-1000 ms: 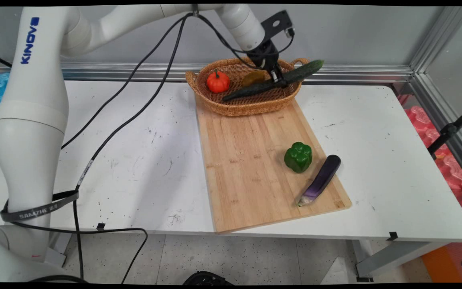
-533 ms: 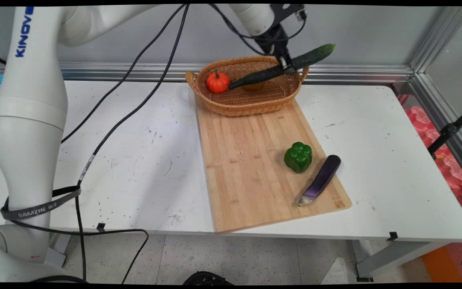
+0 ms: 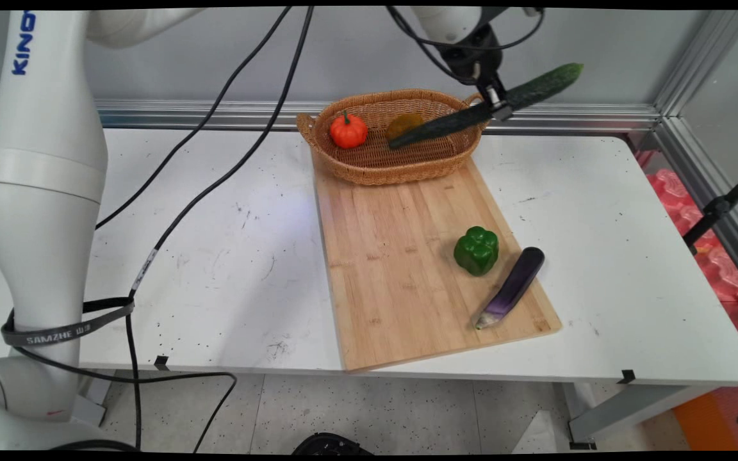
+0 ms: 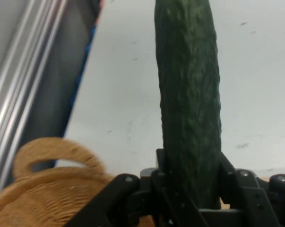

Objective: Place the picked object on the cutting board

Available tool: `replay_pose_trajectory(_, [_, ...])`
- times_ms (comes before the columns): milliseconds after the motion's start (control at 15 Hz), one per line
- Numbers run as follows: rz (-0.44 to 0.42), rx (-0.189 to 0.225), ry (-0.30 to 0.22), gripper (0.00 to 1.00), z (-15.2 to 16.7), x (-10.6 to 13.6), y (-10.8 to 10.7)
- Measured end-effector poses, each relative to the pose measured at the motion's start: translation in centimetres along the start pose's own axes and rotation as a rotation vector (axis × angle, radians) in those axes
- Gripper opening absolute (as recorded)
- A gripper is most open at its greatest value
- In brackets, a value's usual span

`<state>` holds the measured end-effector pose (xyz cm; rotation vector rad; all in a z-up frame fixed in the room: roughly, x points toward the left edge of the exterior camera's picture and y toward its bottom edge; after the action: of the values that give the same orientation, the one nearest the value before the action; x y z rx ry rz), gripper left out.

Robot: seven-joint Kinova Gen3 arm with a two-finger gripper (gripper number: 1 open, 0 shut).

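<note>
My gripper is shut on a long dark green cucumber, held aloft and tilted, its lower end over the wicker basket and its upper end out past the basket's right handle. In the hand view the cucumber runs up from between the fingers, with the basket handle at lower left. Inside the basket lie a small orange pumpkin and a brownish round item, partly hidden by the cucumber.
A wooden cutting board lies in front of the basket, carrying a green bell pepper and a purple eggplant near its right edge. Black cables hang over the table's left half. An aluminium rail runs along the back.
The gripper has lifted the cucumber out of the basket and carried it up and to the right; its lower end now hangs over the basket's middle.
</note>
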<state>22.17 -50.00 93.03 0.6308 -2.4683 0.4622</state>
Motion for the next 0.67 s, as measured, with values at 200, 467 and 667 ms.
replay_pose_trajectory(200, [-0.020, -0.023, -0.004, 0.00, -0.7, 1.0, 2.1])
replay_pose_trajectory(467, [-0.058, -0.059, -0.041, 0.00, -1.5, 0.6, 5.3])
replay_pose_trajectory(667, [-0.075, -0.076, -0.066, 0.00, -1.6, -0.3, 7.1])
